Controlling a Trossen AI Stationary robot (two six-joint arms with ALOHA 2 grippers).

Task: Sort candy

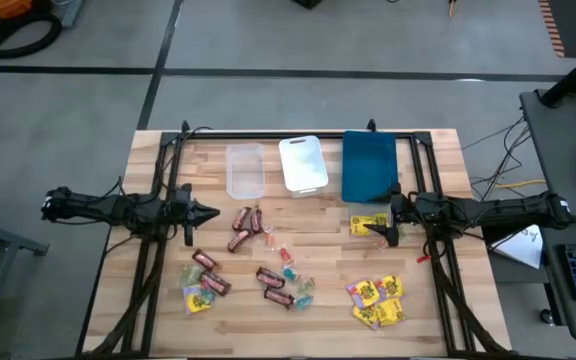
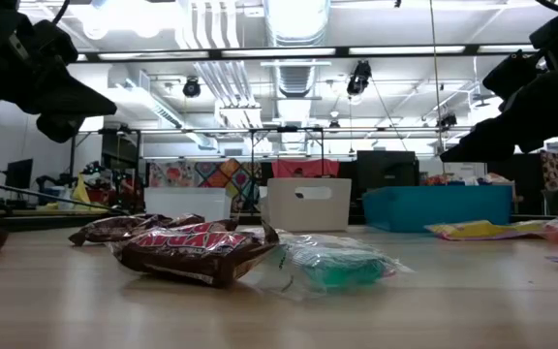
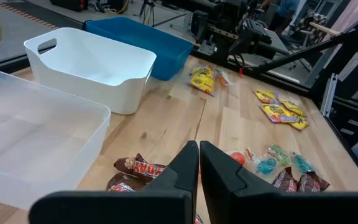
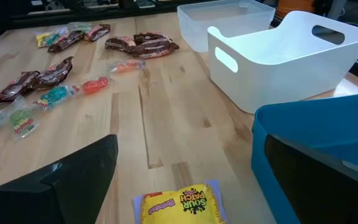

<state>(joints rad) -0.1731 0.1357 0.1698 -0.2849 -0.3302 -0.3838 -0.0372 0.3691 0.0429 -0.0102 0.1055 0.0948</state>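
Candy sorting, moment of approach. Right gripper [image 1: 387,229], fingers spread wide and holding nothing, hovers over a yellow packet [image 4: 180,203] that lies flat on the table [image 1: 448,150] near its right edge, just beside the near end of the blue tray [image 1: 369,165]. In the right wrist view the packet sits between the two fingers [image 4: 73,180] and slightly ahead of them, its long axis running across the gap rather than along it; a straight descent would, by judgement, bracket it. The blue tray's wall stands close on one side, so room for the outer finger is tight there; toward the table's middle the wood is bare.

Left gripper [image 1: 208,212], fingers pressed together and empty, waits above the left half of the table, well apart from this packet; the right arm is clearly the nearer.

Remaining candy: dark bars [image 1: 245,223] near the table's middle, more bars and teal pieces [image 1: 290,271] toward the front edge, a mixed cluster [image 1: 204,285] near the front-left corner, and a heap of yellow packets [image 1: 376,298] near the front-right corner. The clear tray [image 1: 245,170], white tray [image 1: 303,163] and blue tray line the back edge; no candy shows in the clear or white one.
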